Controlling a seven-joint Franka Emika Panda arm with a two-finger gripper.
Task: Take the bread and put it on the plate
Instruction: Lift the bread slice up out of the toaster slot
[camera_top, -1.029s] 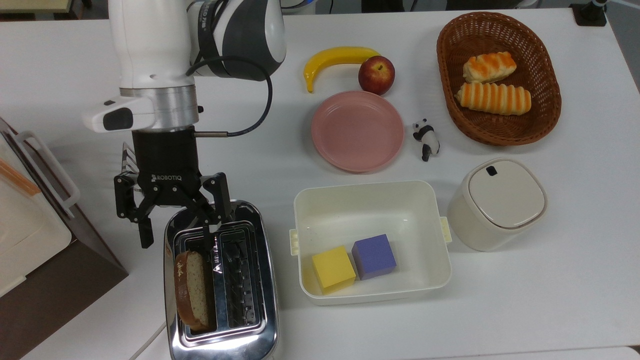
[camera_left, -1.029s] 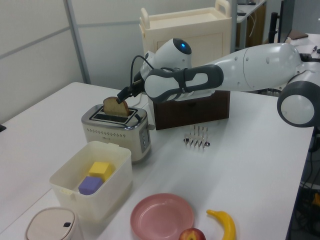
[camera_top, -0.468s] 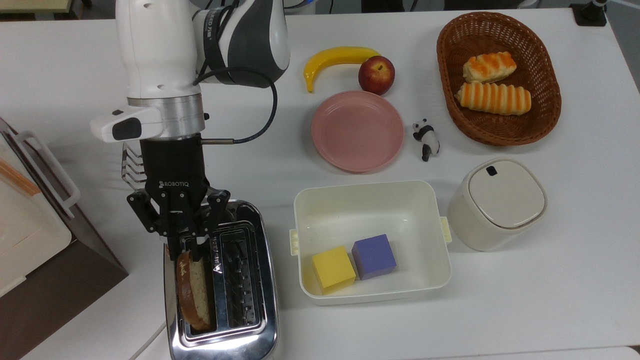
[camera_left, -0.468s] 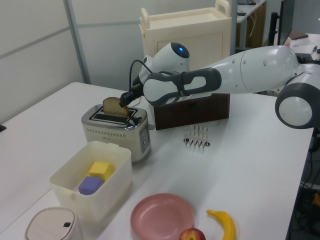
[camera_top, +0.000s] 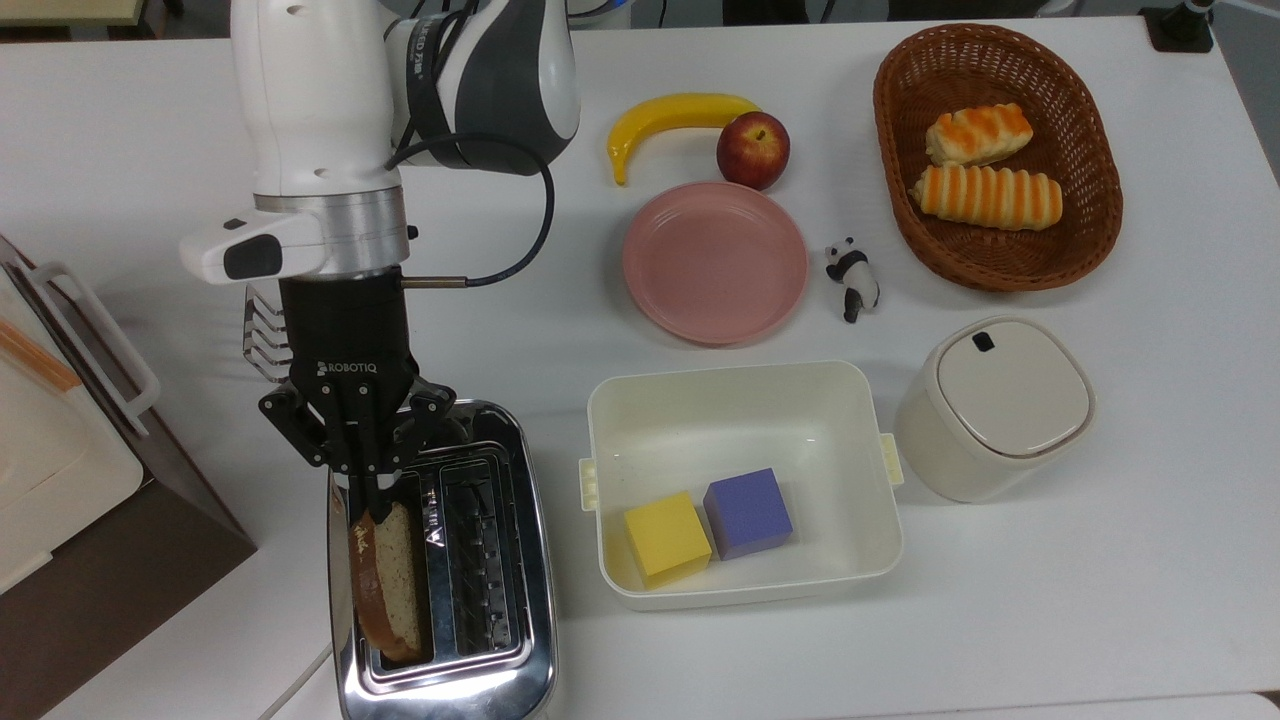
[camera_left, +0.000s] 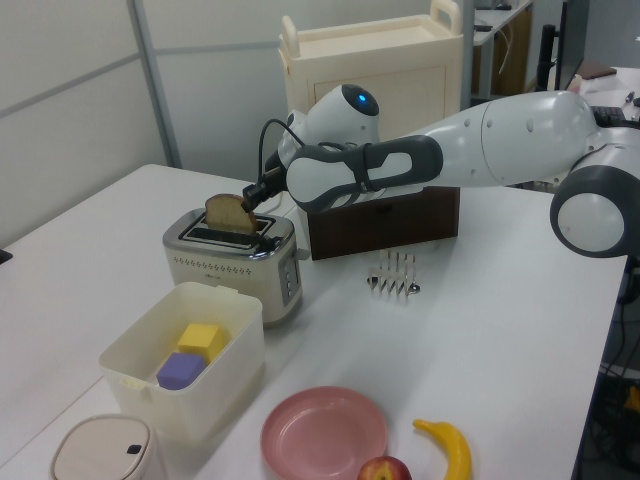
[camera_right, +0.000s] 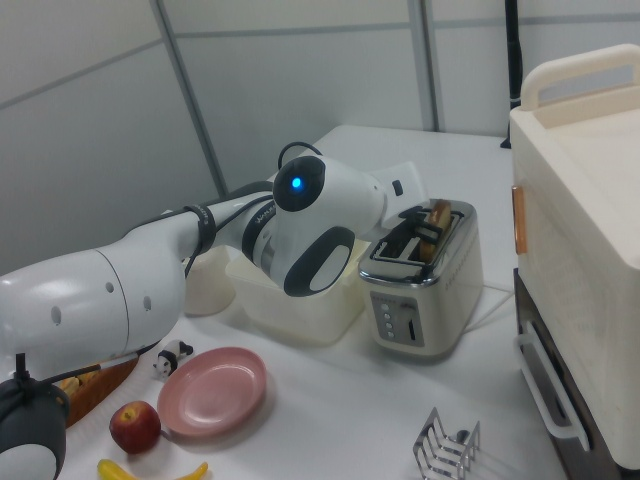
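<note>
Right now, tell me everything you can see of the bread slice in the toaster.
The bread is a flat brown slice with dark speckles, a darker crust and a rounded top. It stands on edge in one slot of the shiny metal toaster, the slot on the top view's left, with its upper part sticking out above the slot. The other slot holds nothing. The gripper is at the end of the slice nearest the arm, its jaws closed on the crust there. The pink plate lies apart from it on the table.
</note>
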